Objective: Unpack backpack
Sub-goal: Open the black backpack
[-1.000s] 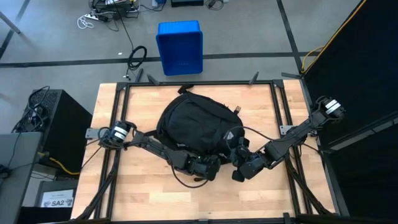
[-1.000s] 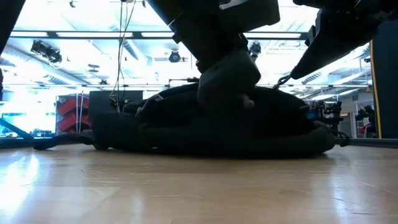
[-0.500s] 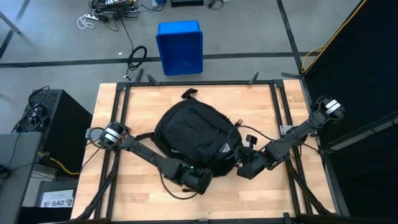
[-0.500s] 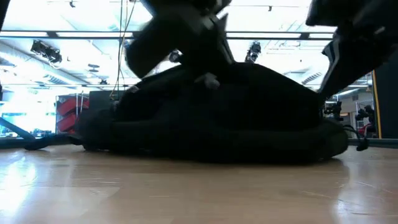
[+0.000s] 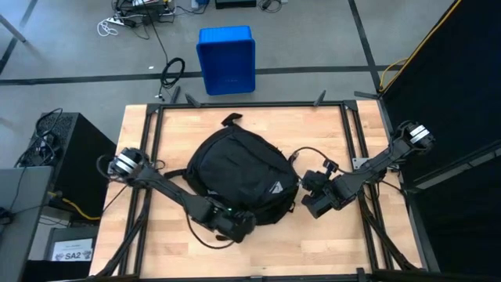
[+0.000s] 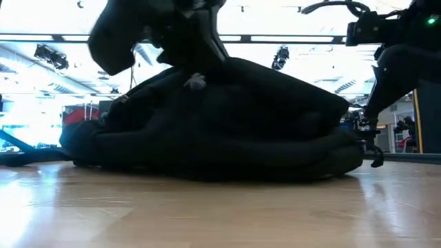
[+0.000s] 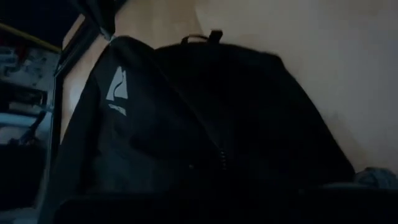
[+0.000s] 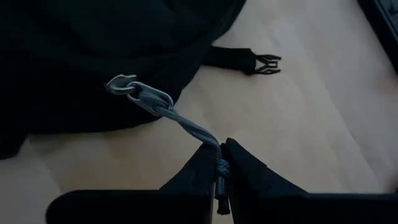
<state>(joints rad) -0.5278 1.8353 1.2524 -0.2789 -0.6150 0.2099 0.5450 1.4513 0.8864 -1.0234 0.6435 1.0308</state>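
Note:
The black backpack [image 5: 239,176] lies flat on the wooden table, its carry handle [image 5: 232,120] toward the far edge and its white logo [image 5: 275,188] toward the right. My left gripper [image 5: 241,225] is shut at the backpack's near edge; in the low view the fabric rises to a peak [image 6: 200,72] under that arm. My right gripper [image 8: 219,168] sits just off the backpack's right side [image 5: 305,205], shut on a grey zipper cord. My left gripper meets the backpack at its near edge [image 5: 249,218], slanting down from the near left. The hand and the dark fabric hide the place of contact, so the part held cannot be told. The fabric there stands drawn up while the backpack's base stays on the table. My right gripper pinches the free end of the grey zipper cord [image 8: 214,155] between its two fingertips, slanting down from the table's right side. The cord runs nearly straight to the metal zipper slider [image 8: 140,92] on the backpack's edge, just above the table top.
A strap with a black buckle [image 8: 266,62] lies loose on the table next to the backpack's right side. A blue plastic bin [image 5: 226,59] stands on the floor beyond the far edge. Bare wood [image 5: 313,243] shows along the near edge.
My left gripper has gone toward the table's near left corner and a little up. The backpack has slid and turned with it, its near part pulled up into a peak. My right gripper has tipped and rolled, drawing back toward the right with the cord.

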